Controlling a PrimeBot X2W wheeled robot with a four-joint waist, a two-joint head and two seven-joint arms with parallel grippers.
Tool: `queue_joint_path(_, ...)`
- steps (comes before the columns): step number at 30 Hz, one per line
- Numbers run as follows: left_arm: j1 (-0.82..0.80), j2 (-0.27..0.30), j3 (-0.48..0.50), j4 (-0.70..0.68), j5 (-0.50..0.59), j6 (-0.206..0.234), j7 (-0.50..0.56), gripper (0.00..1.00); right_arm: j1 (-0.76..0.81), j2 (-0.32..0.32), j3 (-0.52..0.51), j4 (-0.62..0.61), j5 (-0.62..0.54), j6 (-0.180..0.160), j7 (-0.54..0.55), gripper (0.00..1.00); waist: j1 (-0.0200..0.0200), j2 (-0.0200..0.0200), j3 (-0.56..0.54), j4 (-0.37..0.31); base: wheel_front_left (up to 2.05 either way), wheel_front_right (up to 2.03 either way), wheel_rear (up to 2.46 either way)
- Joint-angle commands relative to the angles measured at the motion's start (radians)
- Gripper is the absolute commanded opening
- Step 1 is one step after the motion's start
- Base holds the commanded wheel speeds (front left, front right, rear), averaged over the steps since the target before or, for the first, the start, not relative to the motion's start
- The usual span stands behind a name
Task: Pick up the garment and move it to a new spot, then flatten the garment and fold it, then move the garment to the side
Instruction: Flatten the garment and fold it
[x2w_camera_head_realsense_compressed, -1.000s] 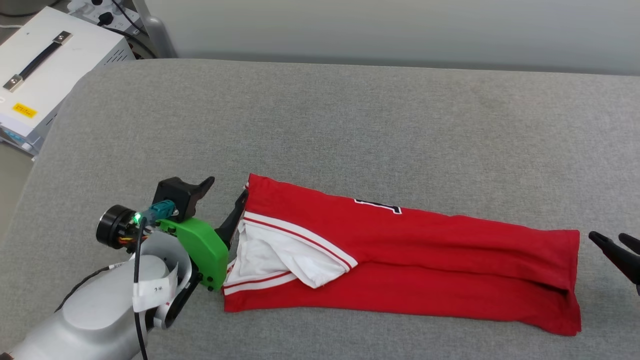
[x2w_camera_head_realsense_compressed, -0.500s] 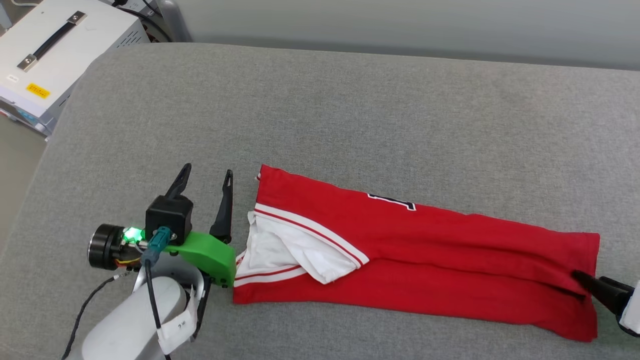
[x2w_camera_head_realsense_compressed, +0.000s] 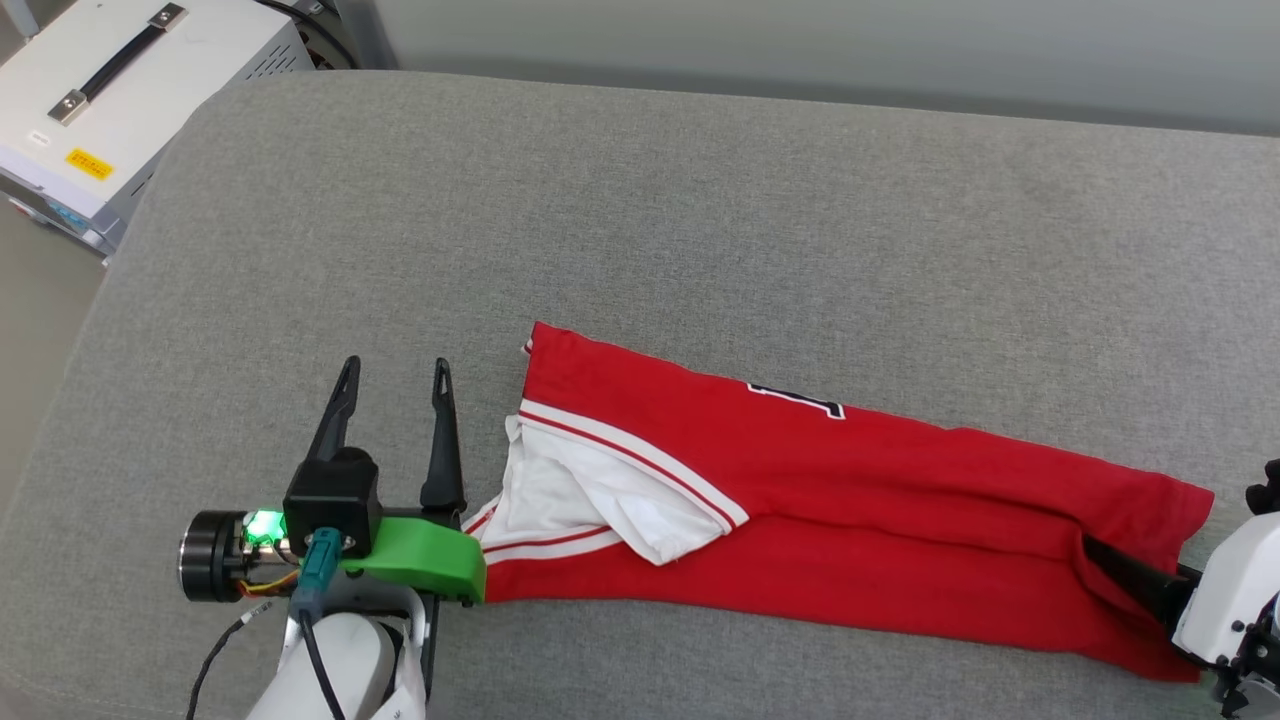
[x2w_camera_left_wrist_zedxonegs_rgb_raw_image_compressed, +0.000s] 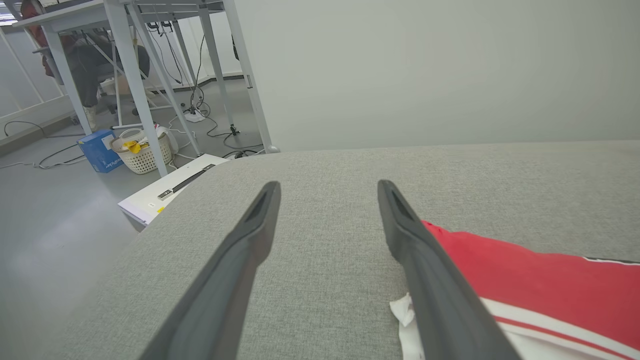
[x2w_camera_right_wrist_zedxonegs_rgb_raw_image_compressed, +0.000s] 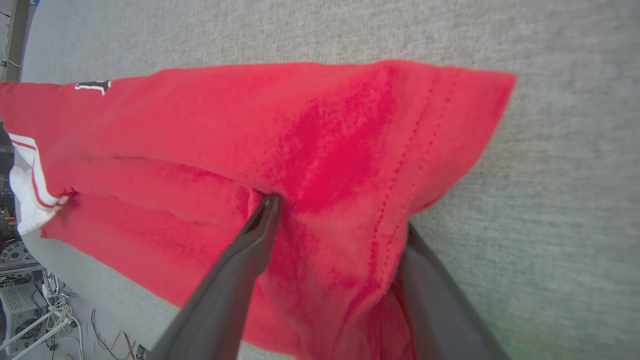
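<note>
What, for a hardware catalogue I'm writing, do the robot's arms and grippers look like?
The left gripper has two long, dark, tapering fingers on a bright green mount, with a black block, teal connector, green light and black cable along a pale grey forearm. The right gripper has matching dark fingers on a white housing.

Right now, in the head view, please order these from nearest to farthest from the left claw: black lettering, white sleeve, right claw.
1. White sleeve, just right of the left claw.
2. Black lettering, farther right on the garment.
3. Right claw, at the far hem.
</note>
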Motion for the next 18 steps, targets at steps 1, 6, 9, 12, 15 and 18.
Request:
queue_joint_path(1, 0.021, -0.018, 0.013, -0.013, 0.024, -0.018, -0.006, 1.00, 0.004, 0.041, 0.035, 0.018, -0.004, 0.000, 0.007, 1.00, 0.0001, 0.0063, -0.001, 0.000, 0.00, 0.00, 0.00)
queue_joint_path(6, 0.062, -0.072, 0.060, -0.040, 0.086, -0.078, -0.006, 1.00, -0.013, 0.042, 0.050, 0.031, -0.008, 0.000, -0.029, 0.00, 0.0001, 0.0063, -0.007, -0.001, 0.00, 0.00, 0.00)
queue_joint_path(9, 0.084, -0.096, 0.082, -0.046, 0.114, -0.106, -0.006, 1.00, -0.017, 0.033, 0.059, 0.039, -0.006, 0.000, -0.042, 0.00, 0.0001, 0.0063, -0.016, -0.003, 0.00, 0.00, 0.00)
queue_joint_path(12, 0.107, -0.117, 0.103, -0.046, 0.138, -0.131, -0.006, 1.00, -0.021, 0.012, 0.056, 0.051, -0.002, 0.000, -0.060, 0.00, 0.0001, 0.0063, -0.031, -0.006, 0.00, 0.00, 0.00)
queue_joint_path(15, 0.126, -0.130, 0.121, -0.044, 0.158, -0.151, -0.006, 1.00, -0.022, -0.015, 0.047, 0.063, -0.005, 0.000, -0.074, 0.00, 0.0001, 0.0063, -0.047, -0.009, 0.00, 0.00, 0.00)
queue_joint_path(18, 0.141, -0.140, 0.140, -0.040, 0.173, -0.171, -0.006, 1.00, -0.022, -0.051, 0.034, 0.073, -0.013, 0.000, -0.083, 0.00, 0.0001, 0.0063, -0.064, -0.012, 0.00, 0.00, 0.00)
